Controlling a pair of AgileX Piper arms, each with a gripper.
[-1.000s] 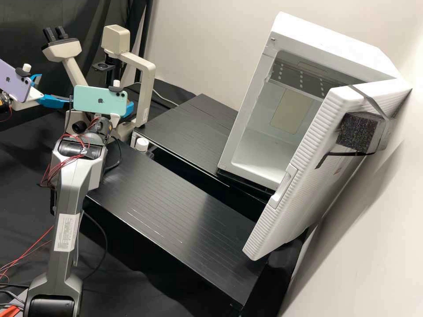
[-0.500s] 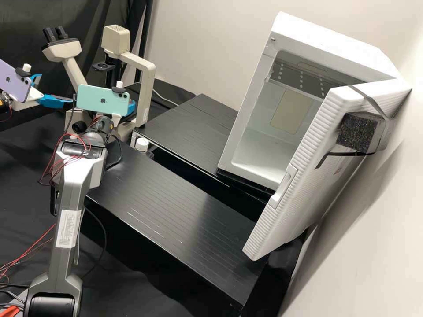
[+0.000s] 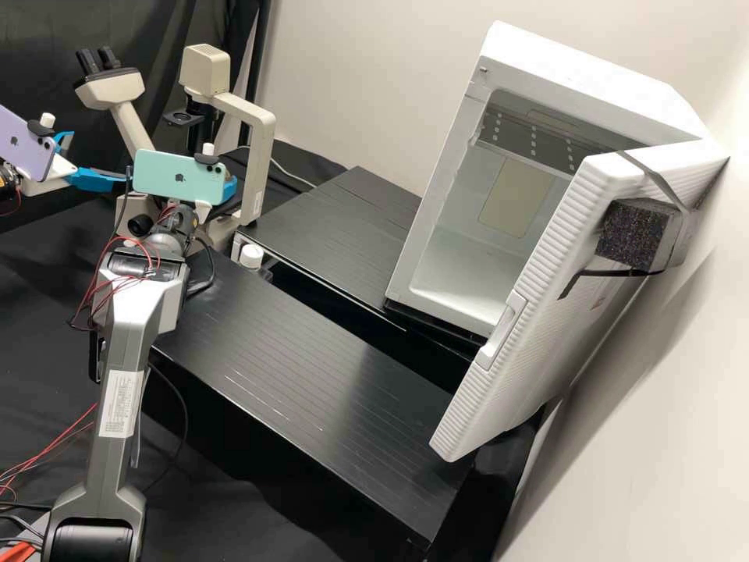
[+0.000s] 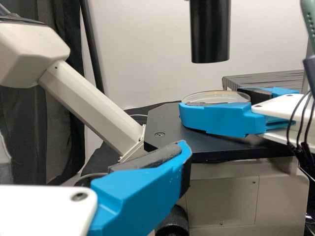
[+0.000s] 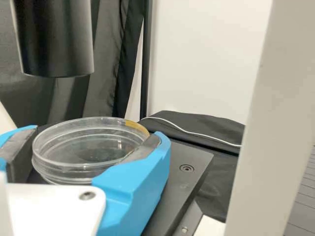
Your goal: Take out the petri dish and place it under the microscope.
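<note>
The blue-fingered right gripper [image 5: 96, 134], parted only dish-wide, gripped the clear round petri dish [image 5: 81, 152] and had shifted slightly, perhaps for centring.

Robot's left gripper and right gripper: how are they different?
The left gripper is open with nothing between its fingers, but the right gripper holds the petri dish. The left gripper is beside the microscope, while the right gripper is over its black stage. Both have bright blue fingers.

Scope [image 3: 260, 160] part. hidden behind R arm [image 3: 131, 332].
</note>
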